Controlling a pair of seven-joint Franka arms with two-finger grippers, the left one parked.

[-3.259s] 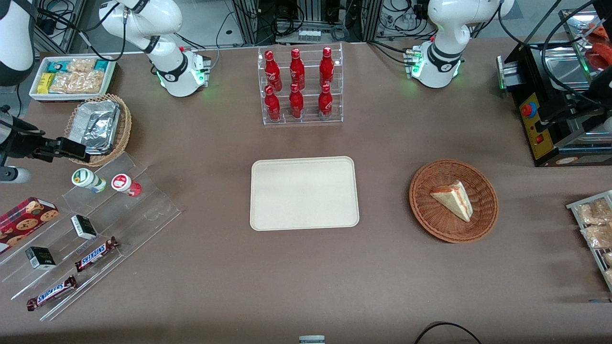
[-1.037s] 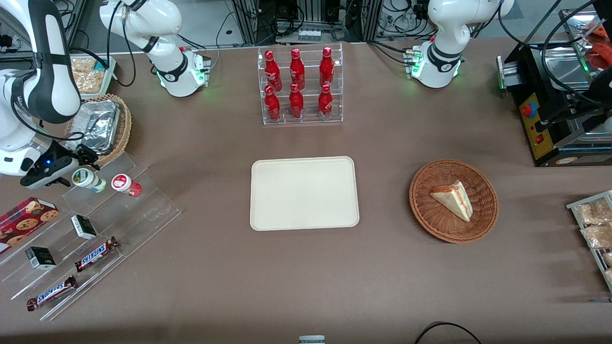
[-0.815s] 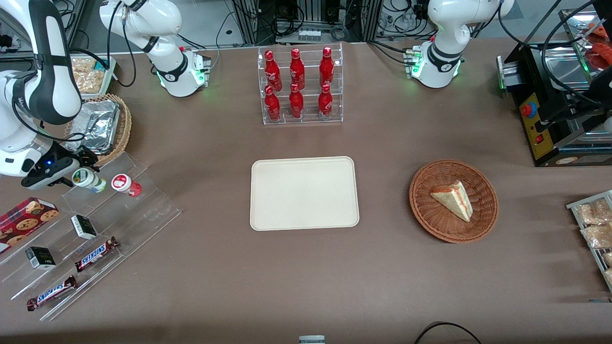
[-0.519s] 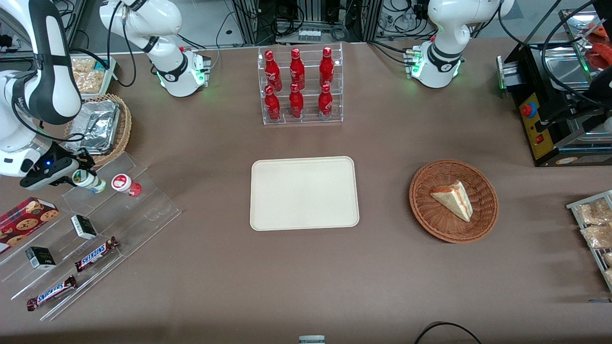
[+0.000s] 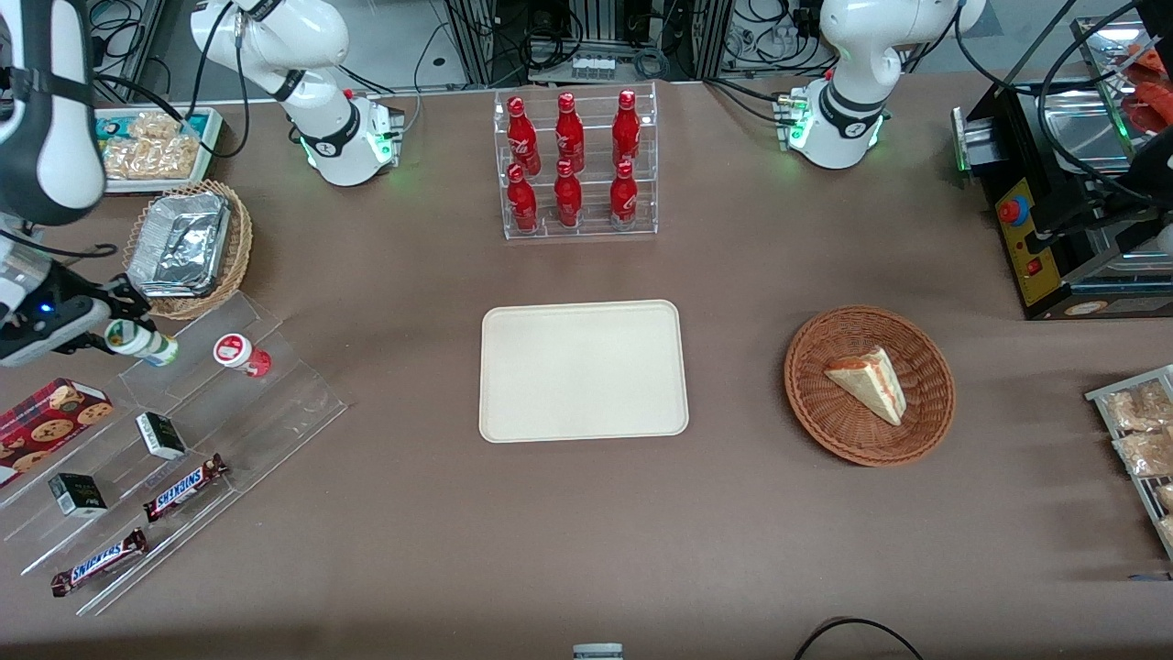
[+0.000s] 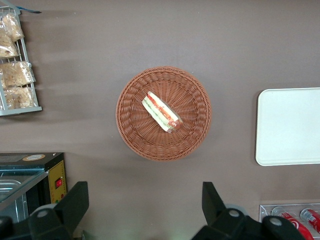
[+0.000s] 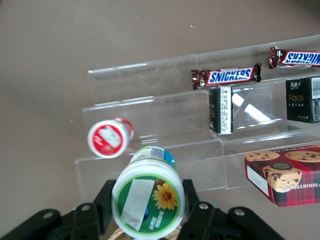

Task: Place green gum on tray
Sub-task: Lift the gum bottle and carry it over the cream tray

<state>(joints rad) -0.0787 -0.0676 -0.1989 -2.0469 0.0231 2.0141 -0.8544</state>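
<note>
Gripper (image 5: 117, 323) of the right arm is recorded at the working arm's end of the counter (image 5: 586, 513), clamped on the green gum (image 5: 139, 342), with the bottle seen lifted above the uppermost step of the clear acrylic display stand (image 5: 197, 431). In the right wrist view the green gum (image 7: 148, 201) is held between the two black fingers (image 7: 106, 200), one pressed against each side of the lid; its lower body is hidden beneath the lid and the gripper (image 7: 148, 202) housing is cut off at the frame edge. Red-lidded bottle (image 5: 241, 355) is listed standing on the same stand, just beside the green gum and apart from it. Two Snickers bars (image 5: 183, 488), two small dark boxes (image 5: 161, 435) and a red cookie box (image 5: 50, 417) are noted on the stand's lower steps and beside it; the cookie box is partly cut off. Tray (image 5: 583, 370) lies flat at mid-counter, well apart from the green gum, with nothing on it. Wicker basket (image 5: 869, 385) holding a sandwich wedge (image 5: 867, 383) sits toward the parked arm's end. Rack of red bottles (image 5: 575, 163) stands farther from the front camera than the tray. Foil container in a second wicker basket (image 5: 188, 246) is partly overlapped by the arm.
</note>
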